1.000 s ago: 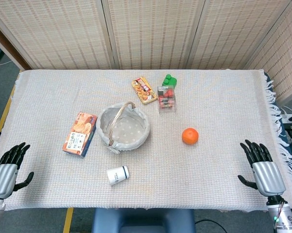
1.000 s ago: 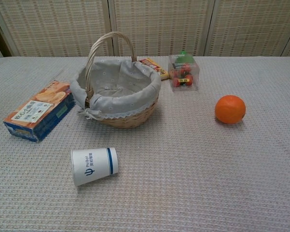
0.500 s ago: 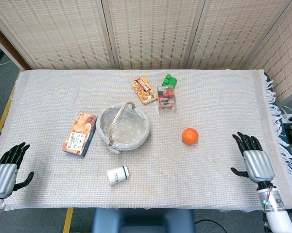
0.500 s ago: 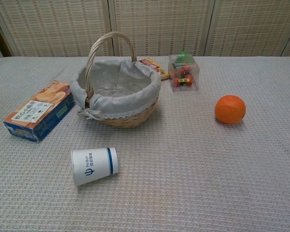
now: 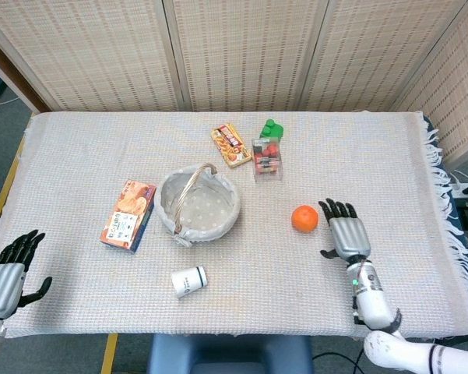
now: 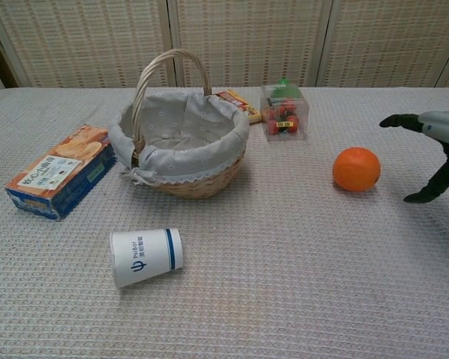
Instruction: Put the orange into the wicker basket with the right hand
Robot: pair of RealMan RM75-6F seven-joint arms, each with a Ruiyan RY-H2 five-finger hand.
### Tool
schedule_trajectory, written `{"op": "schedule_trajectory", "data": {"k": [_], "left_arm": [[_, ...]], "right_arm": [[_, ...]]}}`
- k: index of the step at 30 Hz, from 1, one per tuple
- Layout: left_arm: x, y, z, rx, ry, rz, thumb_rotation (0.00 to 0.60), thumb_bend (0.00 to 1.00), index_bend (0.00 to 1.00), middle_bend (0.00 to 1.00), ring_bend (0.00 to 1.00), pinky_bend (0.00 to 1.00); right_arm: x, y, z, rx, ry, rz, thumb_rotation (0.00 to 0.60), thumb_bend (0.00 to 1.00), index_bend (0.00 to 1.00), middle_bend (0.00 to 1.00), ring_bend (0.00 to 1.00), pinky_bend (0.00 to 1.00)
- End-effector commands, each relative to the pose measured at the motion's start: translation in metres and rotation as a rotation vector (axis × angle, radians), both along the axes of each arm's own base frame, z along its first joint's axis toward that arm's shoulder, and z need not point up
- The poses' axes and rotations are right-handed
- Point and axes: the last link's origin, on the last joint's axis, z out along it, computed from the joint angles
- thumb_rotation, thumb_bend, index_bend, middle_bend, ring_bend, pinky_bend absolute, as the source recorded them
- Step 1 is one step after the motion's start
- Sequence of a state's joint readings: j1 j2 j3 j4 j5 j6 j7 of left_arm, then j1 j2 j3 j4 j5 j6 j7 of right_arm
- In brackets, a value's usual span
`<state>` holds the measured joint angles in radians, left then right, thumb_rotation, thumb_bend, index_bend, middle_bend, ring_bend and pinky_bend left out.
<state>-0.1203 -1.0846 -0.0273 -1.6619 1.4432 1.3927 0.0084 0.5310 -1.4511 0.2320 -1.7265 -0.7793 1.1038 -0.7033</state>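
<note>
Head view: cloth-lined wicker basket [image 5: 198,204]

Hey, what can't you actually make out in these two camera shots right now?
- Left hand: head view, cut by the frame's corner; absent from the chest view.
- Right hand: chest view, cropped by the right edge.
- Wicker basket floor: chest view, near wall hides it.
- Snack packet: chest view, mostly behind the basket.
- Paper cup print: head view, too small.
</note>
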Motion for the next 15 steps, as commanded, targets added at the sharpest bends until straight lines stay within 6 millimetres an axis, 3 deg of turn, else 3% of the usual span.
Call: {"op": "schedule_trajectory", "data": {"k": [1, 11, 15], "left_arm": [[0.0, 0.0, 0.001, 0.0, -0.004, 0.004, 0.6, 0.35, 0.0, 0.0, 0.0, 0.11], [-0.002, 0.001, 0.002, -0.001, -0.017, 0.016, 0.6, 0.35, 0.0, 0.0, 0.0, 0.11], [-0.003, 0.001, 0.003, -0.003, -0.026, 0.021, 0.6, 0.35, 0.0, 0.0, 0.0, 0.11]], "right_arm": [[0.014, -0.014, -0.02, 0.012, 0.02, 0.003, 0.6, 0.03, 0.0, 0.0, 0.0, 0.02], [0.033, -0.033, -0.048, 0.001, 0.041, -0.011, 0.6, 0.03, 0.0, 0.0, 0.0, 0.1], [0.029, -0.036, -0.054, -0.014, 0.064, -0.014, 0.6, 0.11, 0.0, 0.0, 0.0, 0.18]]}}
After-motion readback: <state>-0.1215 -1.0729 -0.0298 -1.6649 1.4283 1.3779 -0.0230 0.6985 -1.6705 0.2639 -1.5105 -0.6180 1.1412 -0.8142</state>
